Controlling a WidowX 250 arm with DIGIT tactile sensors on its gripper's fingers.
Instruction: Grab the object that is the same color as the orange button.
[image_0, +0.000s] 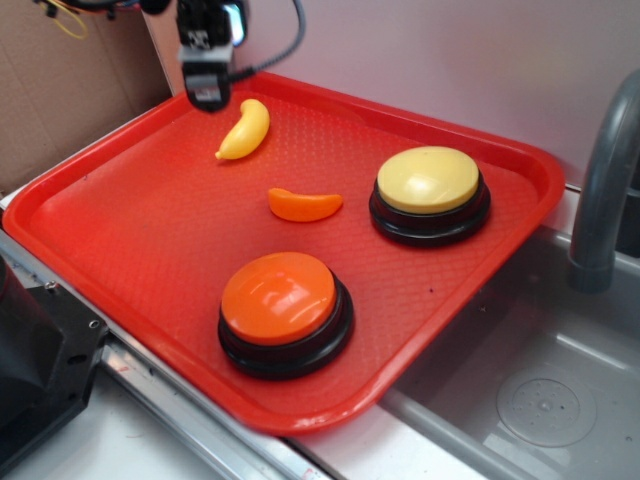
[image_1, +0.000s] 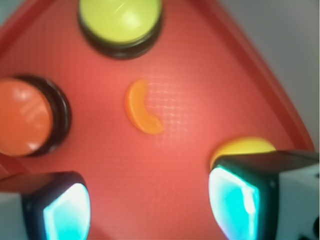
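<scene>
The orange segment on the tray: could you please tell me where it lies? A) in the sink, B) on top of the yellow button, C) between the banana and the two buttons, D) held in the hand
C: the orange segment lies loose on the tray, with the banana behind it and the orange button and yellow button nearer the front.

Orange crescent (image_0: 305, 205) lies clear on all sides; banana (image_0: 245, 130) near, orange button (image_0: 283, 310) and yellow button (image_0: 430, 192) flanking.

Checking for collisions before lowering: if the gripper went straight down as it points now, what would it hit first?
Probably the bare red plastic tray. The open gripper straddles empty tray, with the yellow toy banana beside one finger; depth is unclear.
</scene>
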